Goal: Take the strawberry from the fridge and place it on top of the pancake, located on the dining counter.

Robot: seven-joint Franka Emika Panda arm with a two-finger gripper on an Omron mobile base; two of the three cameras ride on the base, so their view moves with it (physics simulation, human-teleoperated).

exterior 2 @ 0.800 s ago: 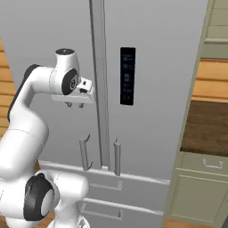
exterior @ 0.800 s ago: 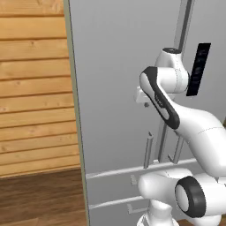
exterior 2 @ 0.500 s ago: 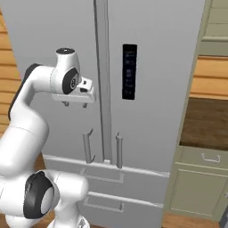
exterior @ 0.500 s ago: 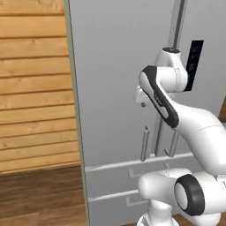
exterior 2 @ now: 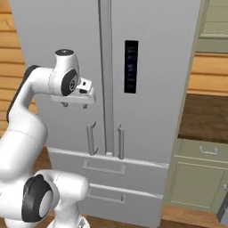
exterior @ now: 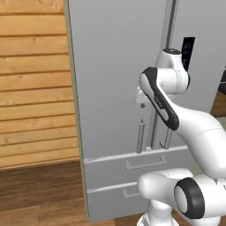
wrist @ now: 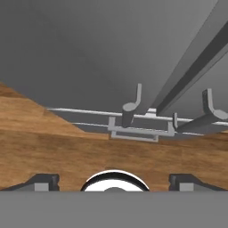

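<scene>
**Arm raised before closed fridge**

The fridge (exterior 2: 147, 67) is shut, both doors closed, light grey; dark display panel (exterior 2: 131, 67) on its right door. Two vertical bar handles (exterior 2: 91, 138) flank the centre seam, lower drawers (exterior 2: 104, 167) beneath. Wood floor (exterior: 39, 194) below, plank wall (exterior: 33, 84) to the left, pale green cabinet (exterior 2: 196, 178) to the right. The gripper (exterior 2: 75, 105) points down, close in front of the left door, above the handles; jaws spread apart, holding nothing. Strawberry not visible behind the shut doors.
</scene>
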